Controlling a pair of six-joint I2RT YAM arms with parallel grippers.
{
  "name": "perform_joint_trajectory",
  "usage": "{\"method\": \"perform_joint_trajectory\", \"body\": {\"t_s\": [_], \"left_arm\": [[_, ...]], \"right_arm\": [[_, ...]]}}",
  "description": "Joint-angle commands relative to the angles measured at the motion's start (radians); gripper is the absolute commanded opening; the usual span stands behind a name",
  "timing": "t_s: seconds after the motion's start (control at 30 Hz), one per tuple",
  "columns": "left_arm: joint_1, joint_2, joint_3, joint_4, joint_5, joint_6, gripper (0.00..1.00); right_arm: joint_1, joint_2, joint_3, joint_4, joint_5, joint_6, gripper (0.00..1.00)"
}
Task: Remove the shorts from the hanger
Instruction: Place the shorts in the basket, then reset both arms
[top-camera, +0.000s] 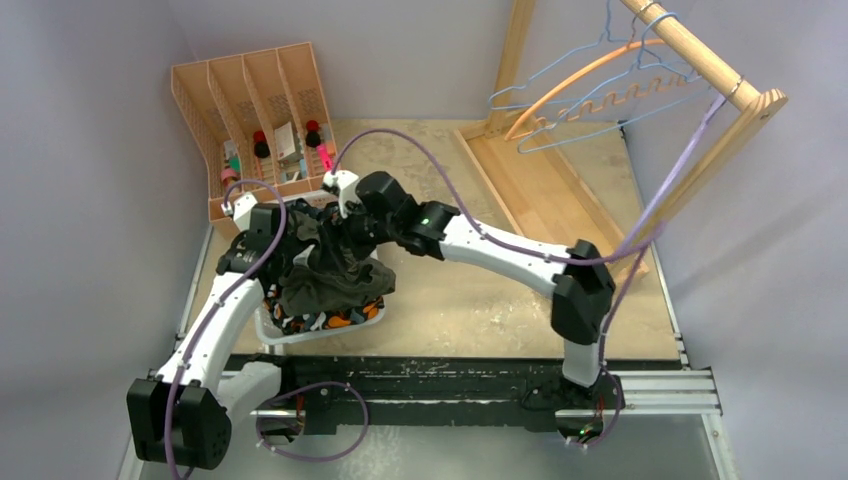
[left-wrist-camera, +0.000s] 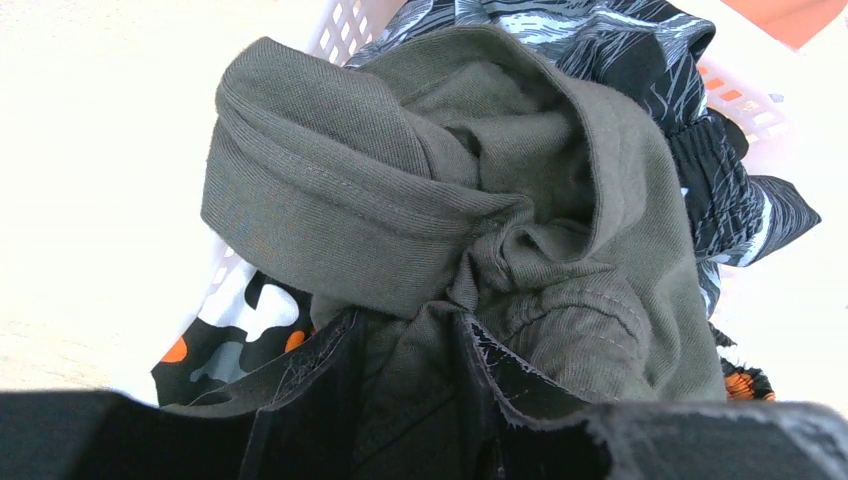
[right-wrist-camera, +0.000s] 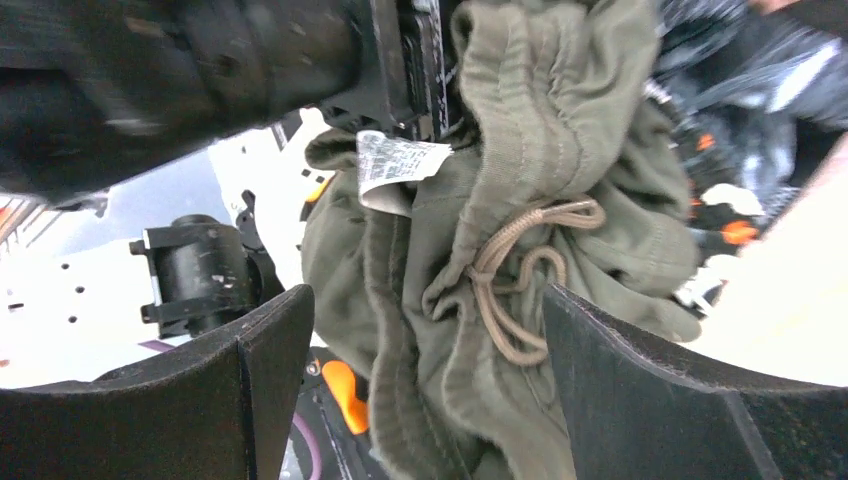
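Left gripper (left-wrist-camera: 400, 390) clenched on a fold of the olive green shorts (left-wrist-camera: 420, 200), which hang bunched over the white basket (left-wrist-camera: 345, 25), above the orange-black-white camouflage shorts (left-wrist-camera: 240, 330). Right gripper (right-wrist-camera: 425, 390) released, fingers spread wide either side of the olive fabric, tan drawstring (right-wrist-camera: 510, 270) between them.
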Motion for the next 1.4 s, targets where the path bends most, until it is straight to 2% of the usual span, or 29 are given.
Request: {"method": "perform_joint_trajectory", "body": {"t_s": [0.0, 0.07, 0.17, 0.3, 0.37, 0.47, 0.63, 0.73, 0.8, 0.9, 1.0, 1.2, 1.3, 1.37], "left_arm": [[0.005, 0.026, -0.001, -0.02, -0.009, -0.006, 0.35], [0.006, 0.032, 0.006, -0.021, -0.019, 0.002, 0.35], [0.006, 0.043, 0.004, -0.016, -0.02, 0.003, 0.35], [0.006, 0.034, -0.012, 0.003, -0.024, 0.003, 0.35], [0.006, 0.04, -0.016, 0.01, -0.017, 0.006, 0.35], [0.006, 0.068, -0.016, 0.015, 0.005, 0.012, 0.34], [0.006, 0.089, 0.003, 0.015, 0.037, 0.045, 0.34], [0.006, 0.089, 0.022, 0.008, 0.045, 0.057, 0.38], [0.006, 0.089, 0.04, -0.008, 0.04, 0.062, 0.41], [0.006, 0.078, 0.079, -0.042, 0.006, 0.074, 0.47], [0.006, 0.06, 0.152, -0.091, -0.052, 0.079, 0.57], [0.006, -0.001, 0.335, -0.156, -0.138, 0.076, 0.74], [0.006, -0.036, 0.412, -0.185, -0.196, 0.076, 0.77], [0.006, -0.048, 0.468, -0.209, -0.236, 0.076, 0.79]], "right_arm": [[0.0, -0.157, 0.009, -0.073, 0.201, -0.05, 0.85], [0.0, -0.22, -0.086, -0.045, 0.23, -0.022, 0.84], [0.001, -0.284, -0.211, -0.026, 0.257, 0.018, 0.74], [0.0, -0.316, -0.318, 0.012, 0.234, 0.046, 0.48], [0.0, -0.303, -0.347, 0.053, 0.16, 0.045, 0.41], [0.005, -0.223, -0.29, 0.067, 0.059, 0.041, 0.34], [0.016, -0.027, -0.094, 0.074, -0.051, 0.02, 0.35], [0.029, 0.103, 0.023, 0.047, -0.095, 0.022, 0.34], [0.036, 0.148, 0.063, 0.007, -0.045, 0.039, 0.31], [0.037, 0.101, 0.056, -0.03, 0.071, 0.028, 0.35], [0.037, 0.007, 0.077, -0.084, 0.207, -0.022, 0.4], [0.037, -0.196, 0.054, -0.084, 0.362, -0.111, 0.65], [0.037, -0.28, 0.014, -0.066, 0.446, -0.133, 0.74], [0.037, -0.323, -0.004, -0.054, 0.526, -0.155, 0.75]]}}
